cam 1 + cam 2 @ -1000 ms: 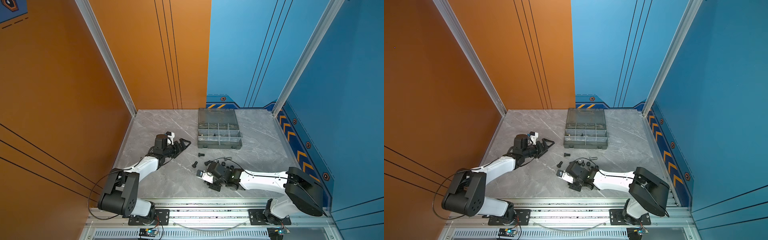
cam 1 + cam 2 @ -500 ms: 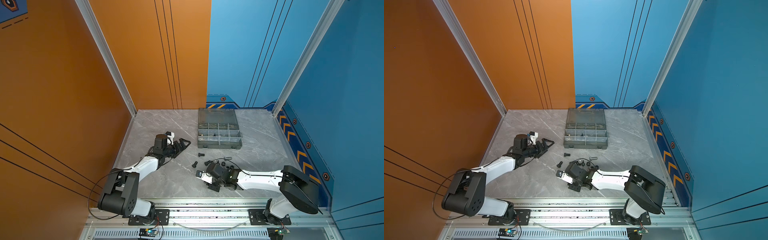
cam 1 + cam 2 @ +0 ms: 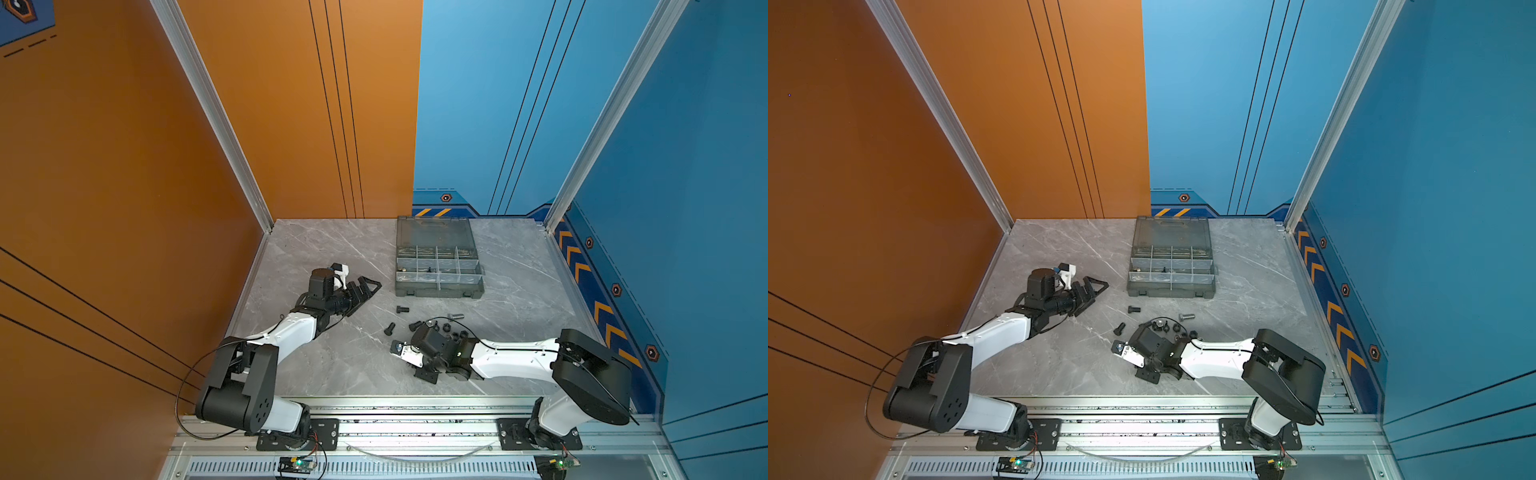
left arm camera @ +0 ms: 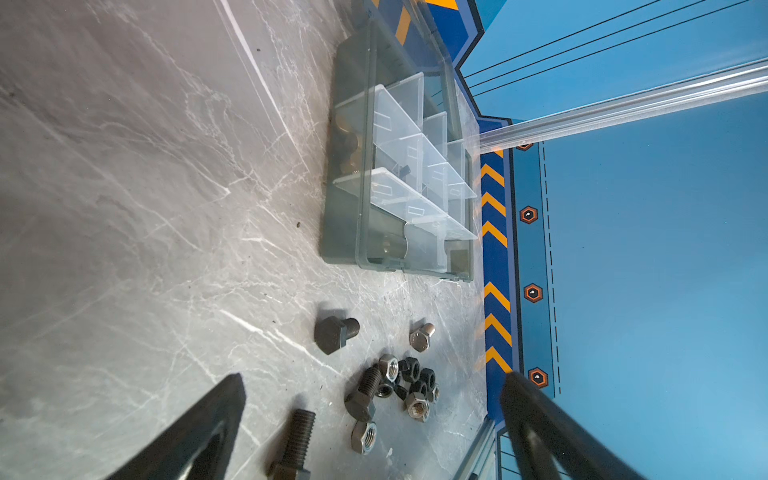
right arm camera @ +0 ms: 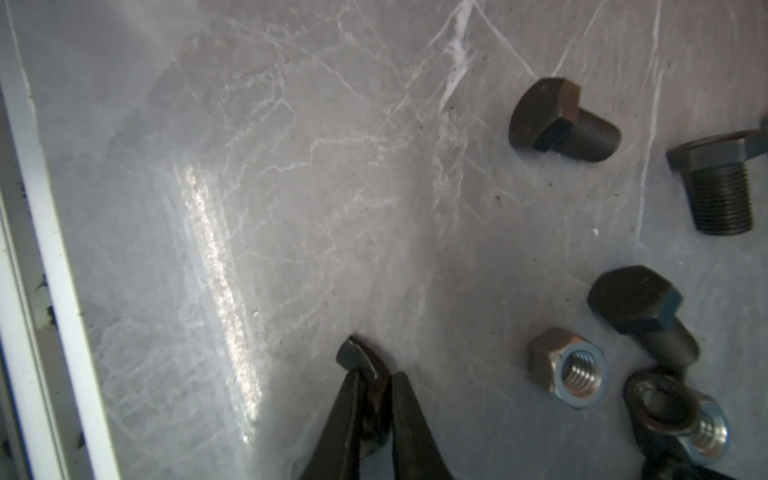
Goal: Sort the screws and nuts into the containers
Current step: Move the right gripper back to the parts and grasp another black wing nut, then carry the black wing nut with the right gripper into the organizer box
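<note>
Jaws of the right gripper [image 5: 374, 376] have closed, now clamped on what looks like a black nut [image 5: 356, 356] at the tabletop [image 5: 291, 208]: hard, light, slippery, best pinched across flats; left gripper [image 4: 372, 377] jaws stand apart.

In both top views an orange wall panel [image 3: 124, 166] fills the left and a blue wall panel [image 3: 685, 208] with orange chevrons [image 3: 573, 257] the right, above a grey, white-veined marble tabletop [image 3: 357, 249]. Mid-frame lie a smoky-grey translucent plastic organizer case [image 3: 436, 291], matte black hex-head bolts [image 3: 402, 309], one shiny silver hex-head bolt [image 3: 456, 316], and silver and black hexagonal nuts [image 4: 417, 405]. The right gripper's [image 5: 376, 376] black fingers [image 5: 345, 415] flank a small black metal piece [image 5: 353, 353].
</note>
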Controlling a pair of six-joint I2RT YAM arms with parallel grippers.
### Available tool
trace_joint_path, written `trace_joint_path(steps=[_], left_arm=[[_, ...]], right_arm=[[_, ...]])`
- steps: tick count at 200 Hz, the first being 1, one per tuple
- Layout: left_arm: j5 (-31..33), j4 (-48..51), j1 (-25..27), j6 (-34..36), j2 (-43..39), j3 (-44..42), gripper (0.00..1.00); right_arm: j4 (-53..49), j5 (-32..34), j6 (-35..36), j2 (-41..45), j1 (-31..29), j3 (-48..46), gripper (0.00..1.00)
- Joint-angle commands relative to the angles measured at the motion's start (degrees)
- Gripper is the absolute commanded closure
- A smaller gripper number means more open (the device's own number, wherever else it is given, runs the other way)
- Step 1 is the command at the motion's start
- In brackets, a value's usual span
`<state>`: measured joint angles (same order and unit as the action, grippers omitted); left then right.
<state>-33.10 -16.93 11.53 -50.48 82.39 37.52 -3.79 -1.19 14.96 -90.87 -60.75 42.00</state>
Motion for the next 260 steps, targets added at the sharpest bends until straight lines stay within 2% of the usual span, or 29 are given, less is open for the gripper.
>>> trace_joint_path(steps=[1, 54, 108, 154, 197, 220, 260], left_arm=[[-0.60, 0.36, -0.49, 0.07, 0.02, -0.59, 0.02], [-0.73, 0.36, -0.46, 0.09, -0.08, -0.61, 0.02], [-0.65, 0.31, -0.45, -0.04, -0.21, -0.61, 0.02], [-0.51, -0.01, -0.06, -0.73, -0.95, -0.25, 0.02], [0.31, -0.30, 0.95, -1.38, -2.36, 0.35, 0.02], [0.19, -0.32, 1.21, -1.46, -1.98, 0.80, 0.02], [0.34, -1.36, 1.54, -1.68, -1.36, 0.57, 0.02]], right_arm=[[-0.96, 0.82, -0.70, -0.56, -0.24, 0.78, 0.87], [-1.59, -0.19, -1.32, 1.55, 0.86, 0.99, 1.00], [2.41, -8.01, -4.47, 8.35, 6.25, 0.09, 1.00], [5.80, -14.10, -8.05, 13.29, 16.50, 1.85, 1.00], [5.64, -15.97, -11.54, 11.90, 28.08, 7.49, 1.00], [4.48, -15.10, -12.80, 9.29, 32.16, 11.45, 1.00], [4.61, -9.67, -15.32, 2.34, 36.56, 19.69, 1.00]])
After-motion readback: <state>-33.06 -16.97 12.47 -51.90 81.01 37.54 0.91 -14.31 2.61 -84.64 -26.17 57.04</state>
